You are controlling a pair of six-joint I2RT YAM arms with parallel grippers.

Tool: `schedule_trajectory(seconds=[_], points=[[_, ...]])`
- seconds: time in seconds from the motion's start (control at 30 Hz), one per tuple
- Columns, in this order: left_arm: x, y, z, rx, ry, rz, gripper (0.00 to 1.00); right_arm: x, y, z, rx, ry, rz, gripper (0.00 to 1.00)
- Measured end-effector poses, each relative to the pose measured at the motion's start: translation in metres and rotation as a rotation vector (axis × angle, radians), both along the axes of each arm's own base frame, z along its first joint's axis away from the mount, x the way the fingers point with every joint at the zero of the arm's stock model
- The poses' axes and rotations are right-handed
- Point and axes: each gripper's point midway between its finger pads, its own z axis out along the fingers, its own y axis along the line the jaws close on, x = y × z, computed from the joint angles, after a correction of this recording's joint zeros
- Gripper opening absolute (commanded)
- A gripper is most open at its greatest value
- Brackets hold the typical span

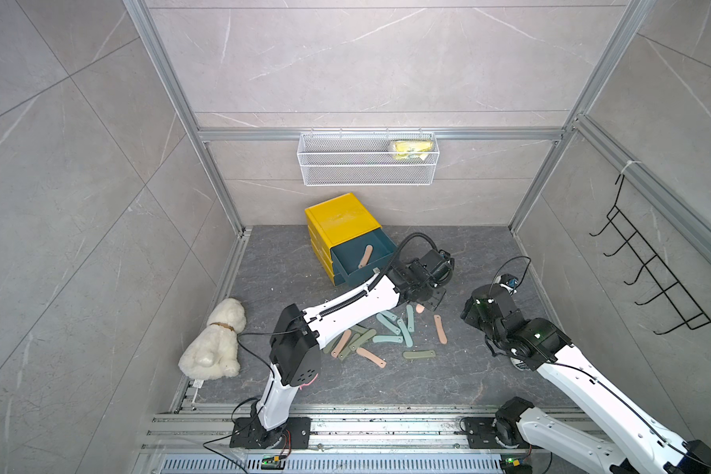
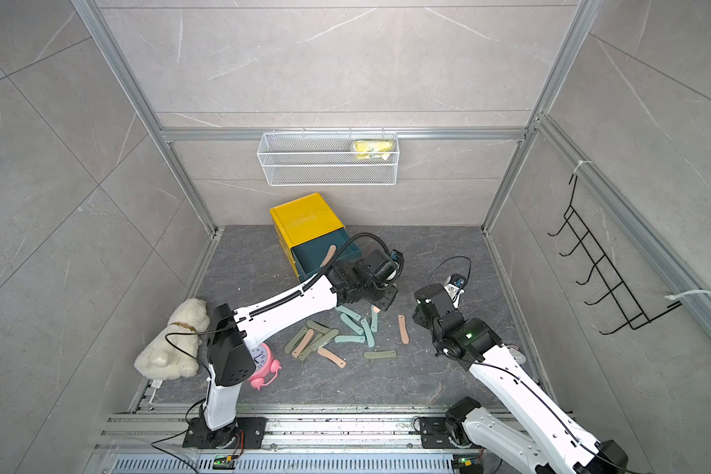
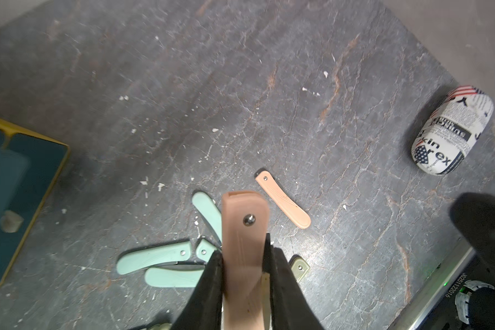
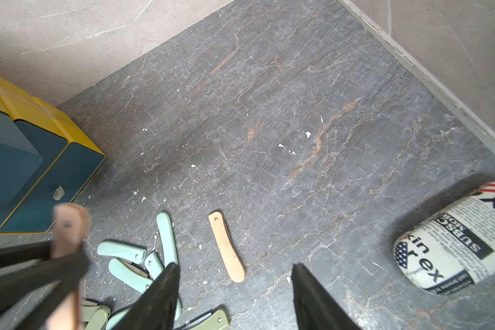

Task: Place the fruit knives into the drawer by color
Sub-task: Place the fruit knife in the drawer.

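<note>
Yellow drawer chest [image 1: 341, 221] sits mid-frame in both top views, top drawer [image 1: 347, 264] open with one pink knife [image 1: 365, 256] inside. Left gripper [image 3: 243, 248] clamps a salmon knife [image 3: 240, 211]; right gripper [image 4: 234, 266] gapes, empty. Loose fruit knives [image 1: 386, 334] lie scattered lower right of it.
</note>
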Motion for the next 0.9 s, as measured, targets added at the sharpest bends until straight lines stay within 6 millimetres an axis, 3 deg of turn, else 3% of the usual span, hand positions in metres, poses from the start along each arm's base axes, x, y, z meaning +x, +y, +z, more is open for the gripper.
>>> schedule_trajectory(seconds=[0.2,0.37,0.47,0.57,0.67,0.8,0.9], points=[[0.016,0.034,0.053,-0.059,-0.074,0.063,0.10,0.000,0.001,0.000,0.002,0.002,0.002,0.64],[0.040,0.078,0.097,-0.108,-0.152,0.154,0.11,0.001,0.001,-0.003,0.003,0.011,0.004,0.64],[0.058,0.105,0.112,-0.117,-0.188,0.216,0.12,0.001,0.003,-0.006,0.001,0.023,0.007,0.64],[0.079,0.131,0.113,-0.103,-0.202,0.278,0.12,0.002,0.004,-0.008,0.001,0.031,0.010,0.64],[0.106,0.156,0.102,-0.074,-0.191,0.345,0.12,0.002,0.004,-0.009,-0.002,0.037,0.010,0.64],[0.135,0.177,0.070,-0.020,-0.145,0.408,0.12,0.003,0.005,-0.011,-0.001,0.044,0.013,0.64],[0.144,0.179,0.046,0.011,-0.101,0.413,0.18,0.003,0.006,-0.013,-0.001,0.052,0.017,0.64]])
